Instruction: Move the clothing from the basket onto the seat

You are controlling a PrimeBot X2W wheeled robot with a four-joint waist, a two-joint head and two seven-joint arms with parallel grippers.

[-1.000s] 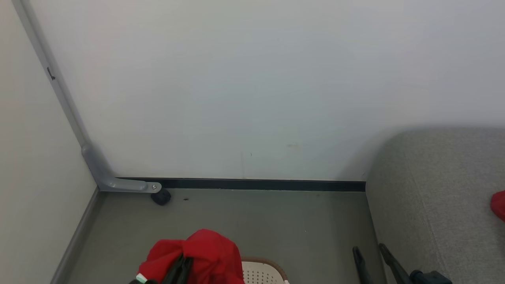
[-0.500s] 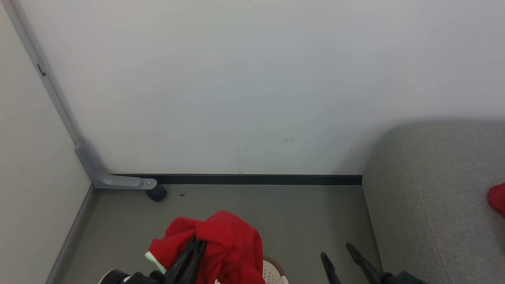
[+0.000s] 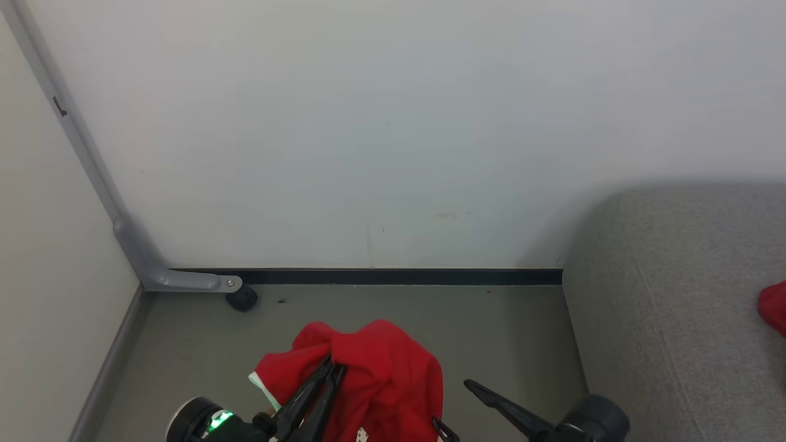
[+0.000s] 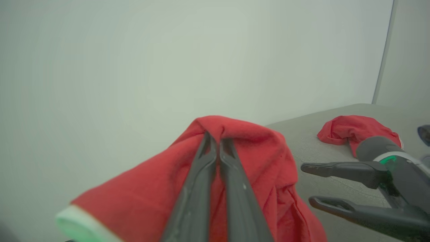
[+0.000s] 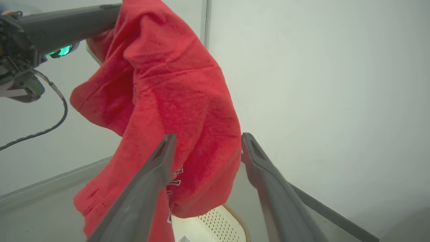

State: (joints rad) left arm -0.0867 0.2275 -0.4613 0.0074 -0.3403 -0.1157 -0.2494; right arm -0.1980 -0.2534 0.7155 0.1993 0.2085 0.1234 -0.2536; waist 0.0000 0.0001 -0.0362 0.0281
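Observation:
A red piece of clothing (image 3: 381, 374) hangs bunched from my left gripper (image 3: 334, 366), which is shut on its top fold, held above the floor. The left wrist view shows the same grip, my left gripper (image 4: 215, 138) pinching the clothing (image 4: 265, 154). My right gripper (image 3: 451, 402) stands open just right of the hanging cloth; in its own view my right gripper (image 5: 208, 136) has its fingers spread in front of the clothing (image 5: 174, 84). Below the cloth is the cream basket (image 5: 215, 225). A second red piece of clothing (image 3: 772, 307) lies on the grey seat (image 3: 675, 307) at the right.
A white wall runs close ahead with a dark skirting strip (image 3: 393, 276). A grey panel foot with a black caster (image 3: 241, 299) stands at the left corner. Grey floor (image 3: 503, 331) lies between the basket and the seat.
My left gripper has lifted the clothing up and to the right, hiding the basket in the head view. My right gripper has swung left toward the cloth. The camera has shifted slightly.

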